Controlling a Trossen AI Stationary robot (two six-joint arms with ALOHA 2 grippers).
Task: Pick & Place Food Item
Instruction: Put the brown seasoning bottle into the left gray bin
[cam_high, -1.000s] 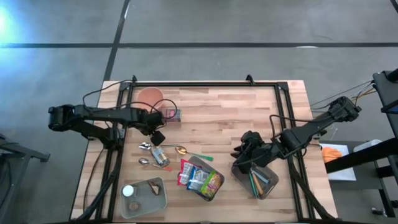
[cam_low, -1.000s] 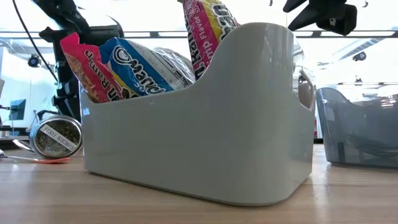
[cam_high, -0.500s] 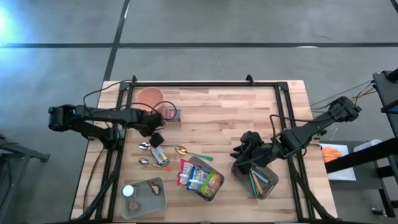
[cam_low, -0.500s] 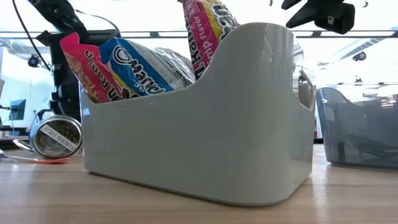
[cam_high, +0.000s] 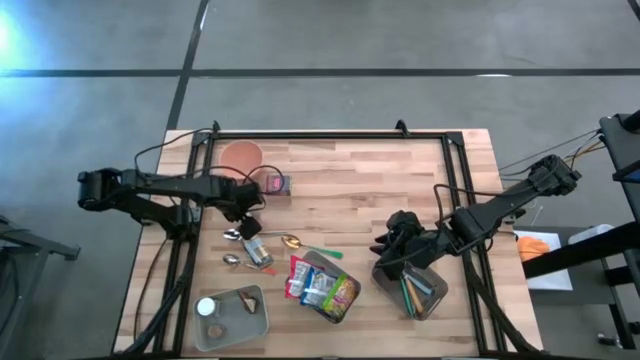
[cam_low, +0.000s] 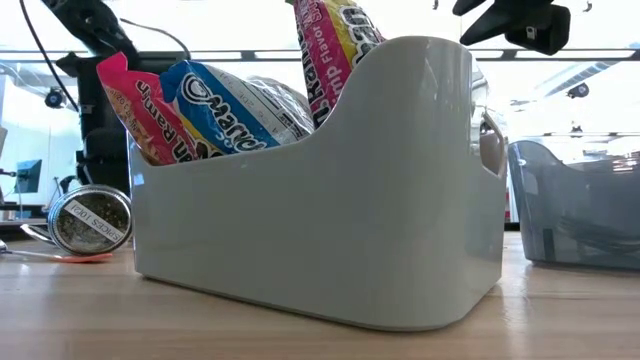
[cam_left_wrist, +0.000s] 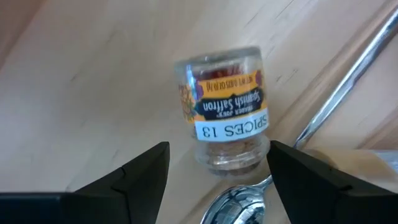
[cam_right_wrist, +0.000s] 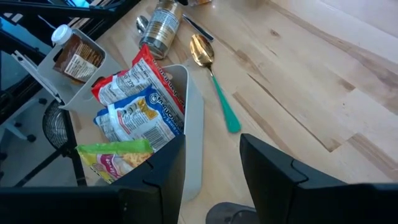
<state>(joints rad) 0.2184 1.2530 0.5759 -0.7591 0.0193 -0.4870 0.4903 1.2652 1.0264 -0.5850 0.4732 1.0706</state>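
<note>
Several snack packets (cam_high: 322, 286) already sit in the bin (cam_high: 345, 305), but the left gripper (cam_left_wrist: 217, 171), fingers spread, only hovers right over the spice jar (cam_left_wrist: 224, 115), nothing grabbed yet.

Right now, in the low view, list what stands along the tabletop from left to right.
Spice jar lying on its side → white bin of snack packets → translucent grey bin.

Left hand (cam_high: 250, 208) hovers beside the small jar (cam_high: 278, 184); spoons (cam_high: 236, 236) lie just below on the tabletop (cam_high: 360, 190).
</note>
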